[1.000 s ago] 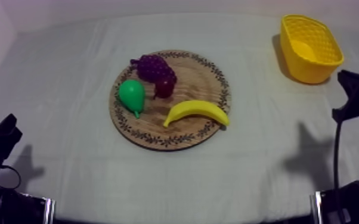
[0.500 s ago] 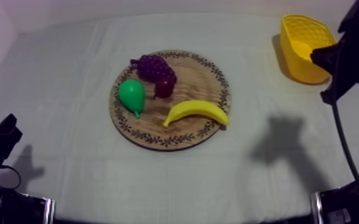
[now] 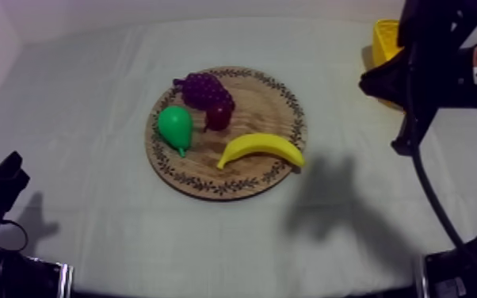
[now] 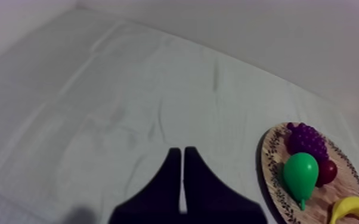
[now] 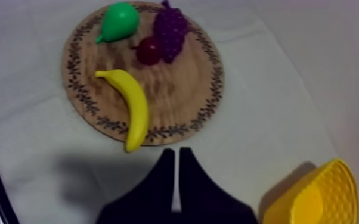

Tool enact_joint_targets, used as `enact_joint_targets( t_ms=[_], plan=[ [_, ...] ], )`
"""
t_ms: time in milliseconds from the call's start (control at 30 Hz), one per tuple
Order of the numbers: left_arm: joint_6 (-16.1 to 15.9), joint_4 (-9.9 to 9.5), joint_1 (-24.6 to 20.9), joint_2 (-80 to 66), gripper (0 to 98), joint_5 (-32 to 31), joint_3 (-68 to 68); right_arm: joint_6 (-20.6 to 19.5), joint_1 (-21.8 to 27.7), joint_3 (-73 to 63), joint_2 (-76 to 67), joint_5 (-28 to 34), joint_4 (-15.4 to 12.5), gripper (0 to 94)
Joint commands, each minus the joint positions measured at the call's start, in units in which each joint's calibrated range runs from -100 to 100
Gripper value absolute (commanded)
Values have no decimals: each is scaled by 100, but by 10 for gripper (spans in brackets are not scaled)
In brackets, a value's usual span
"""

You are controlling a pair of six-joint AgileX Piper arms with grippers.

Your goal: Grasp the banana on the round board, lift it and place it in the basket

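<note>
The banana (image 3: 261,149) lies on the wooden board (image 3: 273,103).
Both clenched empty: right claw (image 5: 176,154) between board and yellow basket (image 5: 319,196), left claw (image 4: 183,152) at the left.

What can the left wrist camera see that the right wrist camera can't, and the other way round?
The left wrist view gives you my left pincer, shut to a narrow wedge over a wide bare stretch of cloth. The right wrist view gives instead my right pincer, shut too, with the yellow basket plainly beside it. Both share the wooden board, with the banana, the pear, the grapes and the small red fruit lying on it.
</note>
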Motion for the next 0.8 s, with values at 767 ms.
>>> enact_joint_targets(
  t_ms=[767],
  plan=[
    [-1,-1,-3,-3,1,2,3,183,-605,-741,1846,-164,-101,204]
  ],
)
